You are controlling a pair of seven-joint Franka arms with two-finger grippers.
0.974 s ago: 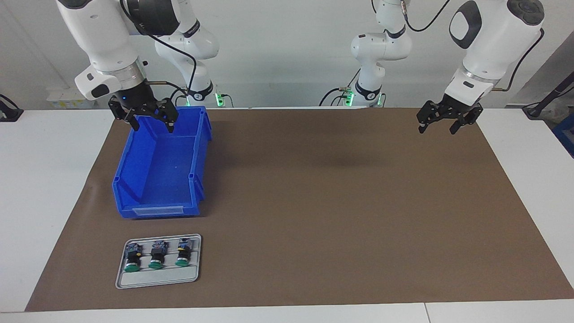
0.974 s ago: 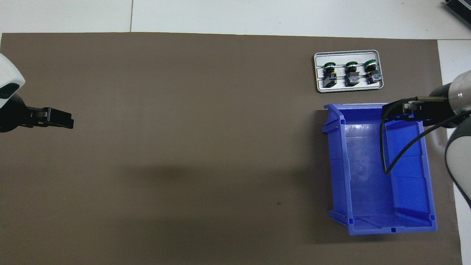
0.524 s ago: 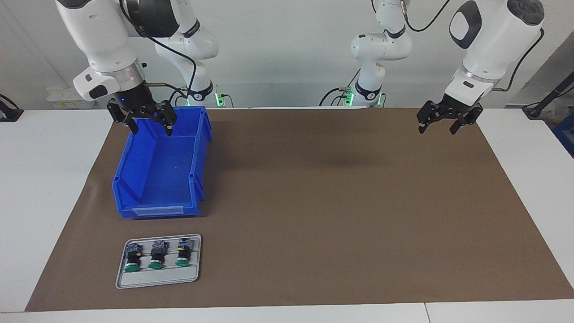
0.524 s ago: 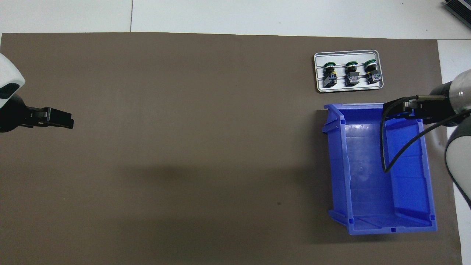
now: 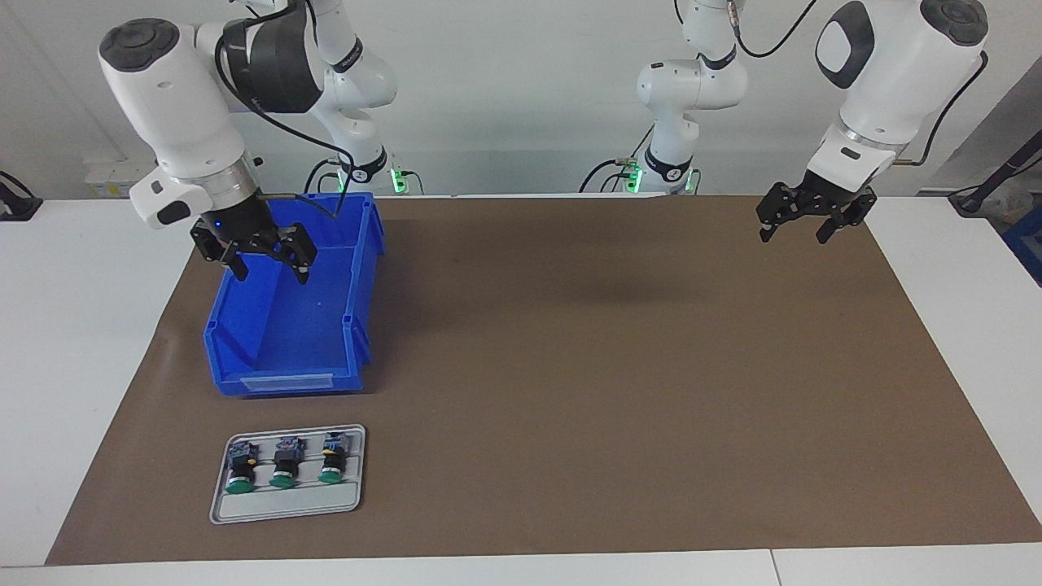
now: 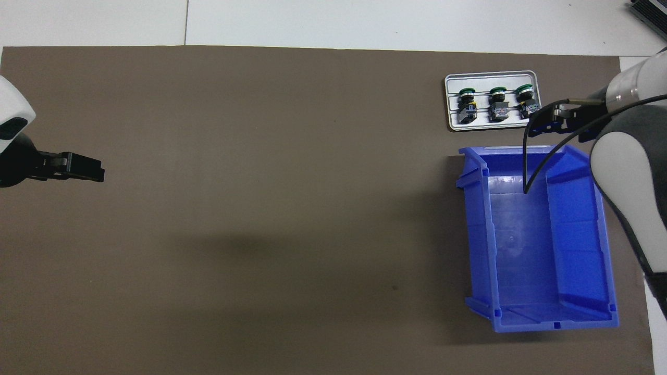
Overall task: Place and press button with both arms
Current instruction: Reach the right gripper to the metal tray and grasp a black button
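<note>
A white tabletop [image 5: 81, 325] carries a wide brown mat [image 5: 610, 366], and the landmark on it is a big blue bin [image 5: 293, 325], open on top, standing toward the right arm's end of the tabletop. The right arm [image 5: 171, 106] reaches out above the bin, and its hand [image 5: 264, 264] hangs in the air over the bin's hollow with the fingers spread apart and nothing between them. The left arm [image 5: 887, 73] waits well apart from the bin, at the left arm's end of the mat; its hand [image 5: 794, 228] hovers above bare mat, fingers spread and holding nothing. Farther from the robots than the bin, just beside its label end, lies a small grey tray [image 5: 285, 509]. Three buttons [image 5: 283, 465] lie on it in a row, side by side, each on its side with the green cap pointing away from the bin.
</note>
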